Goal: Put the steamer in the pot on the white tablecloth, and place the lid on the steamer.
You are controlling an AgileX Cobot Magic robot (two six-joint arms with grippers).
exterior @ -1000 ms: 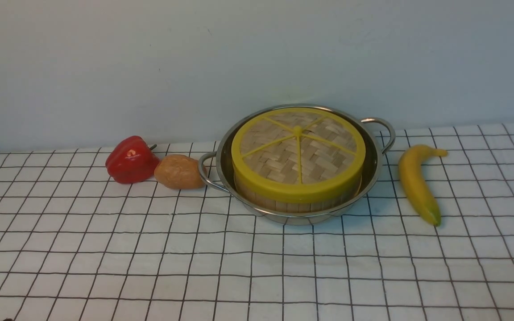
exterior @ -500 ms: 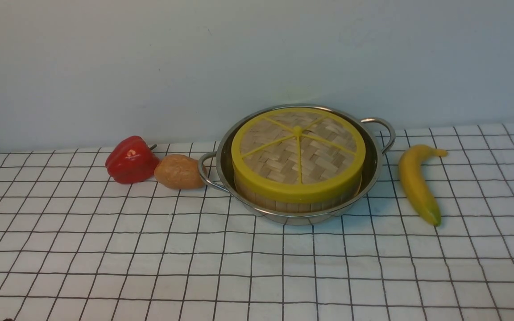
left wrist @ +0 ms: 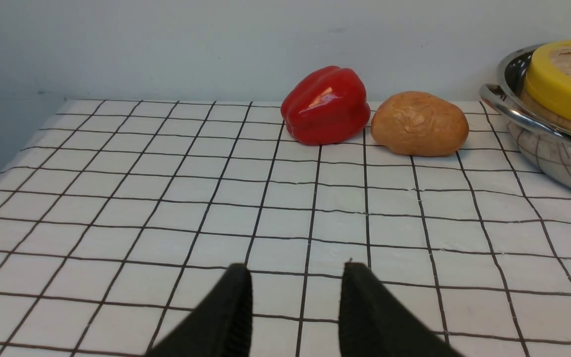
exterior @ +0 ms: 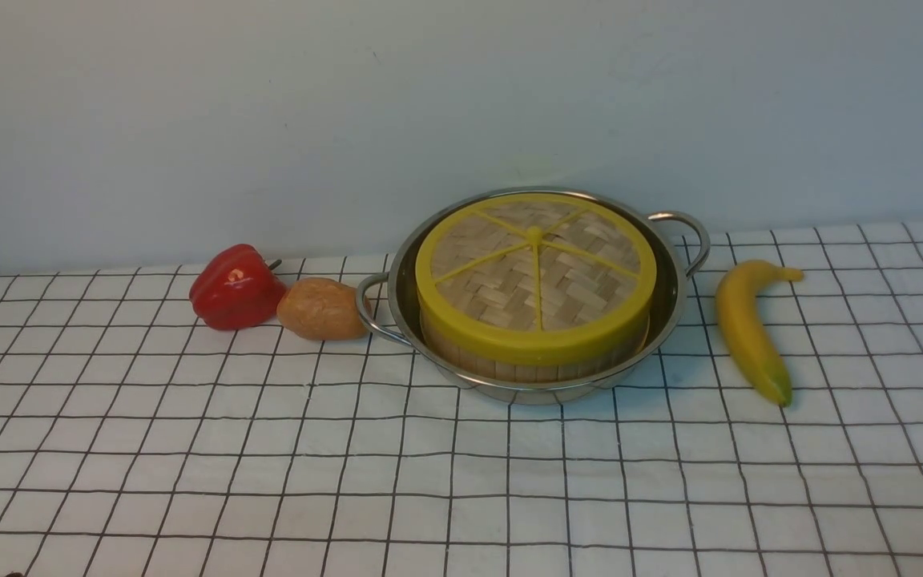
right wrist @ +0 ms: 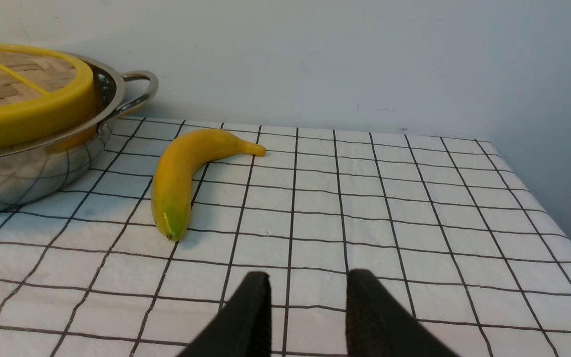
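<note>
The steamer (exterior: 534, 362) sits inside the pot (exterior: 670, 308) on the white tablecloth (exterior: 461, 481). The lid (exterior: 536, 272) lies flat on the steamer and hides its contents. In the front view neither gripper shows. In the left wrist view my left gripper (left wrist: 295, 270) is open and empty, low over the cloth, well short of the pot (left wrist: 538, 144). In the right wrist view my right gripper (right wrist: 308, 275) is open and empty over the cloth, apart from the pot (right wrist: 32, 168) and lid (right wrist: 23, 116).
A red pepper (exterior: 235, 287) and a brown potato (exterior: 321, 308) lie just left of the pot's left handle. A yellow banana (exterior: 746, 328) lies right of the pot. A pale wall stands behind. The cloth's right edge (right wrist: 538, 198) drops off.
</note>
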